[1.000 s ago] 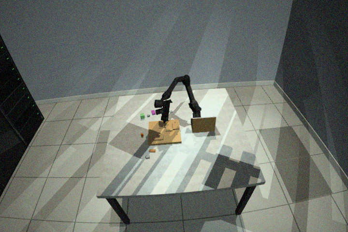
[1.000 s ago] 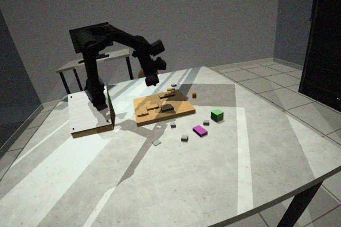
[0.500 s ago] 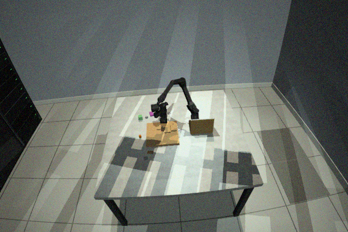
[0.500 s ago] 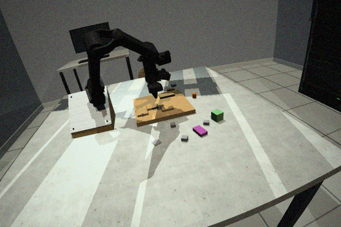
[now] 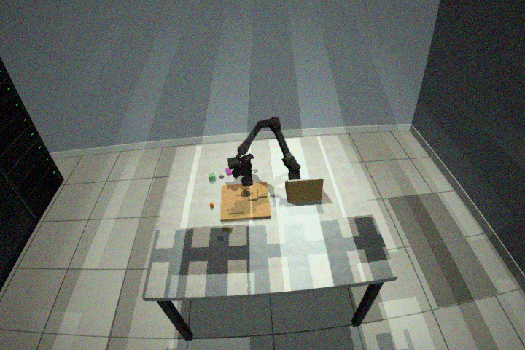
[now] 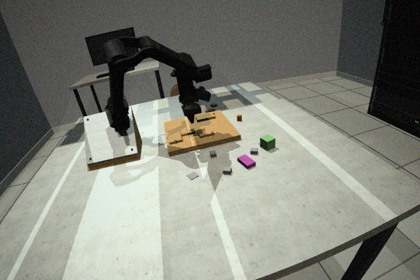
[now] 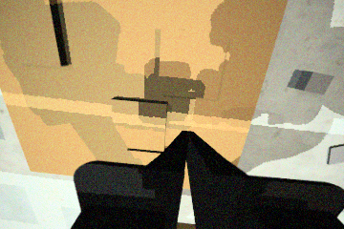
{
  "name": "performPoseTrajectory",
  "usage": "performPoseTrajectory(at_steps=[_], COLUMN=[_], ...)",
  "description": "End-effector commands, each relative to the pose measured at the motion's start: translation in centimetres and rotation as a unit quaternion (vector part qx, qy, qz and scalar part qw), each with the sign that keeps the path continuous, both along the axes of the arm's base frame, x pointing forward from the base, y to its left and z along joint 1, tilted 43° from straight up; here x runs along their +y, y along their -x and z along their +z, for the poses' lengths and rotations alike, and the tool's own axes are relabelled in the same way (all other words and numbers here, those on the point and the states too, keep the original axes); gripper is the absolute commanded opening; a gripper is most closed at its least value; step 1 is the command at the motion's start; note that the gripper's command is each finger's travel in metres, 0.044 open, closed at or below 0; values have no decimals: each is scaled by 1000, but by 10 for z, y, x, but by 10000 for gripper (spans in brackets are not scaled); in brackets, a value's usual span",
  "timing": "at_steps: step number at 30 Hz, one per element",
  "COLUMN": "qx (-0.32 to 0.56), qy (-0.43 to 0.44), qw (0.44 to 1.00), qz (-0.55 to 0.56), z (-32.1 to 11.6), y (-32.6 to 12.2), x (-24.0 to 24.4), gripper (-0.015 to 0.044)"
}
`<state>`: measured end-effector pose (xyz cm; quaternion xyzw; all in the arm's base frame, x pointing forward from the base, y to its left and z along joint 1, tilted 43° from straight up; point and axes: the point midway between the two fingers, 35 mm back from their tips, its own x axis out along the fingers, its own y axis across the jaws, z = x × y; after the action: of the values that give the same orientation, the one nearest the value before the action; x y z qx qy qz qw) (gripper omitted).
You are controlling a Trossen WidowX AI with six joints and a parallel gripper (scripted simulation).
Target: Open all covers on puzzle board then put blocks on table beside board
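The orange-tan puzzle board (image 5: 259,211) (image 6: 225,128) (image 7: 189,29) lies flat on the table. Raised board-coloured covers show on it in the exterior view: one cover (image 6: 205,116) at the far side, one (image 6: 175,139) at the near left corner, one (image 6: 206,133) near the middle. Shadow hides how far they are open and whether wells are empty. My gripper (image 5: 247,184) (image 6: 192,122) (image 7: 186,135) is shut and empty, low over the board; contact cannot be told. A green cube (image 5: 211,176) (image 6: 267,142), a magenta block (image 5: 228,170) (image 6: 246,161) and an orange piece (image 5: 211,205) (image 6: 239,117) rest off the board.
Several small grey pieces lie beside the board, including a grey block (image 6: 213,153) (image 7: 310,82) and a thin grey tile (image 6: 192,175) (image 7: 341,154). A brown flat piece (image 5: 227,229) lies beyond the far edge. The arm's base stands at a tilted panel (image 5: 304,192) (image 6: 98,145).
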<state>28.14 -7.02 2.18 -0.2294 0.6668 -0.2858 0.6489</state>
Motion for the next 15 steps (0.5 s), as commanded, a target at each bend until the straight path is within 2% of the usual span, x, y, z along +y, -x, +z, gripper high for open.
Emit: performPoseTrajectory(at_steps=[1,15], qx=[2,2], qy=[1,1], qw=[1000,1000], qz=[2,2], z=[0,-6], y=[0,0], x=[-1,-6], gripper=[0,0])
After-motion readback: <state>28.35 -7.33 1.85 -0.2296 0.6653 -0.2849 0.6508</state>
